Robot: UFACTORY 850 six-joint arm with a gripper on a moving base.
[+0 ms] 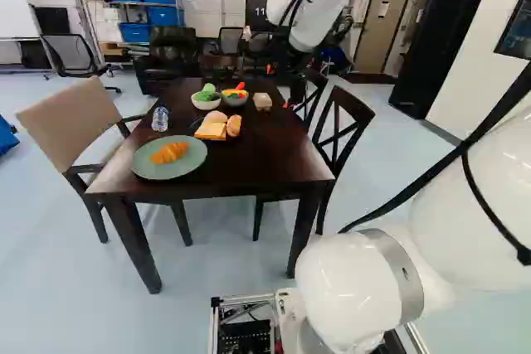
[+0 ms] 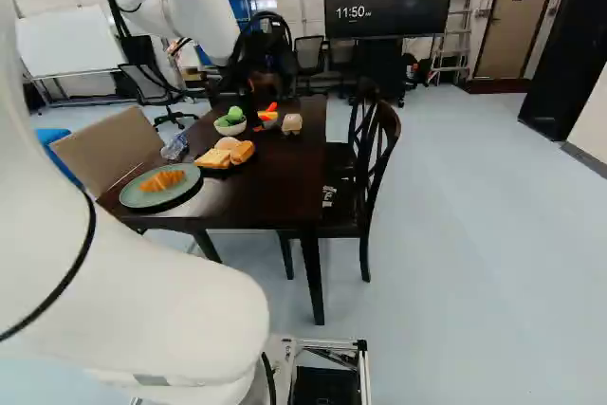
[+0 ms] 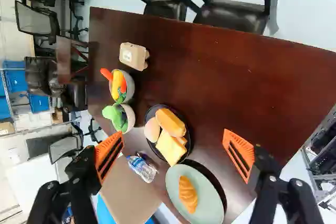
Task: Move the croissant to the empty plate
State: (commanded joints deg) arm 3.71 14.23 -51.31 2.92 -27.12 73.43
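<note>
The tabletop (image 3: 236,77) carries everything; on it the green plate (image 3: 211,203) sits beside the dark plate (image 3: 152,112) with its bread (image 3: 170,148). The hand (image 3: 173,145) is open, fingers wide apart and holding nothing, above the tabletop. Against it, the croissant (image 3: 188,194) lies below, nearer the base and to the left in both base views, already on the green plate with no other food there. Seen from the wrist, it falls between the fingers but well apart from them, its long axis running roughly across the line that joins them, so a grip would take its width. The dark crescent by the green plate is probably shadow; if so, the croissant looks placed, and the next move calls for clearance, not a grasp.
</note>
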